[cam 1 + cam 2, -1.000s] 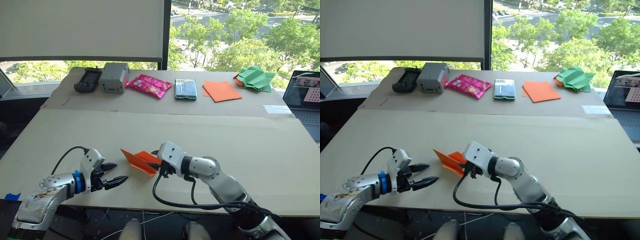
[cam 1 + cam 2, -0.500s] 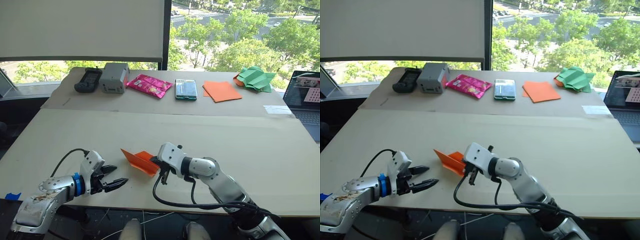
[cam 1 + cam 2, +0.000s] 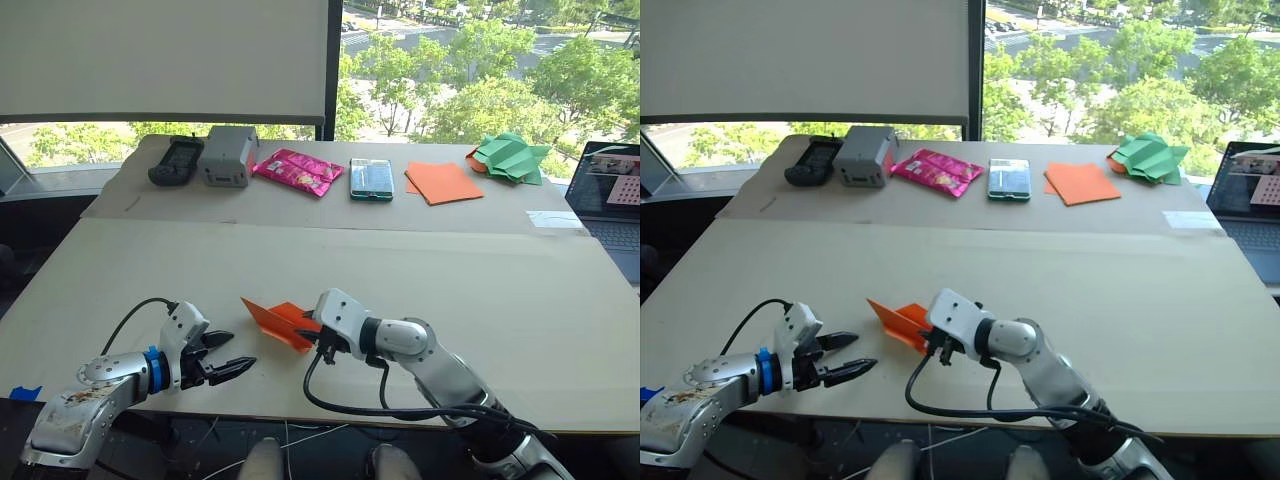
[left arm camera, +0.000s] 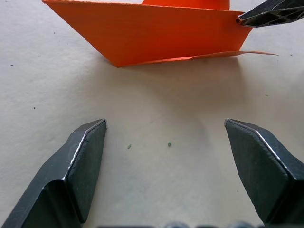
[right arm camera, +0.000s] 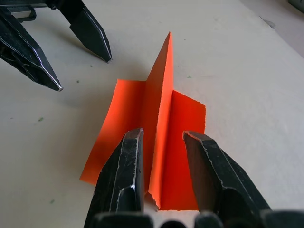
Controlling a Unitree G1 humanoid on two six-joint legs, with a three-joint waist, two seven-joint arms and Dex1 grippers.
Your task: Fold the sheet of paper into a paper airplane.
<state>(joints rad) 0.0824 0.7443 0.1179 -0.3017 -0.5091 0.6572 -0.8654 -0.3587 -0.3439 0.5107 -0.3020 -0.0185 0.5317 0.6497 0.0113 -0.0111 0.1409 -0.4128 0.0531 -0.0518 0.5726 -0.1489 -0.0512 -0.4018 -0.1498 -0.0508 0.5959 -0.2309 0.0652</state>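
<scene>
One paper airplane (image 3: 278,322) sits on the table (image 3: 480,300) near its front edge, right gripper (image 5: 164,142) fingers slightly apart straddling its upright fin, left gripper (image 3: 232,353) spread wide just beside it, touching nothing.

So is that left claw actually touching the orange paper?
Apart. In the left wrist view, bare table separates the open left gripper from the sheet of paper.

Folded orange paper airplane (image 3: 275,322), fin upright, on table
</scene>
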